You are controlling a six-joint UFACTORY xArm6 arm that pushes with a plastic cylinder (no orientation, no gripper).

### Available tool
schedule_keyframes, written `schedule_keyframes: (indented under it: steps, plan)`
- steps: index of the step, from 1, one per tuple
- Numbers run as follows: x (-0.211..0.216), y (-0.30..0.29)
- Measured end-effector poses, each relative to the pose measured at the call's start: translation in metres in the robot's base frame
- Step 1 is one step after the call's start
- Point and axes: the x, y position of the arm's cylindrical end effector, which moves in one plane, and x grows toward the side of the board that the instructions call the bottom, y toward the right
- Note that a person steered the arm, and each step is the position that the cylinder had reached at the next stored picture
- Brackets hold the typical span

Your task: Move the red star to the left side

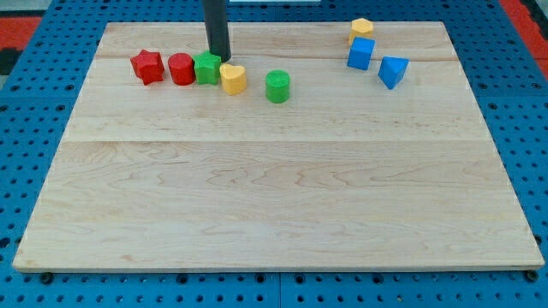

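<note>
Lab bench — blue pegboard point(34, 128) underneath

The red star point(147, 66) is small and bumpy, lies flat on the wood near the view's top left, and sits at the left end of a row of blocks.

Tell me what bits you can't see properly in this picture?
- My tip: whether it touches the green block or the yellow block is unclear from this camera view.
- Rod's tip: the green block covers part of it.
- Rod's upper part: cut off by the view's top edge.
- Yellow block at top right: the blue cube hides its base.
</note>
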Motion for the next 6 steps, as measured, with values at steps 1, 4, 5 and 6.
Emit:
schedule_keyframes:
  steps: [1, 4, 5, 6]
  plan:
    - [-0.004, -0.018]
    - [0.011, -0.074]
    - [0.029, -0.087]
    - [0.029, -0.109]
